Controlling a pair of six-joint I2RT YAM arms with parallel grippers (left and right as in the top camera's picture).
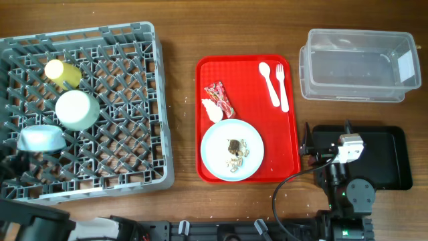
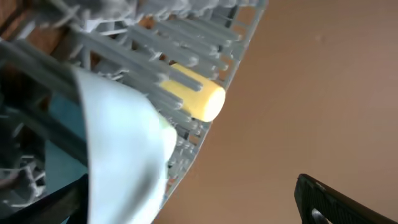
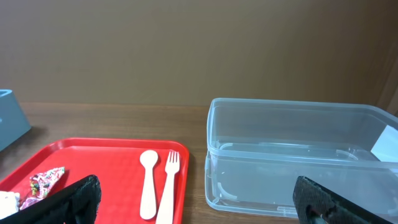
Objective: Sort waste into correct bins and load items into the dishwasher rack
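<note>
My right gripper is wide open and empty, over the black tray at the desk's right edge. My left gripper is also open, beside a mint bowl in the dishwasher rack at the left edge. The fork and spoon lie on the red tray mid-desk.

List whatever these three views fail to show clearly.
- Left wrist view: the blurred mint bowl crowds the lens, but my open gripper has no grip on it.
- Overhead: the right arm covers part of the black tray.
- The clear tub's label: text too small overhead, cut by the edge in the right wrist view.
- Scraps on the plate: too small to identify.
</note>
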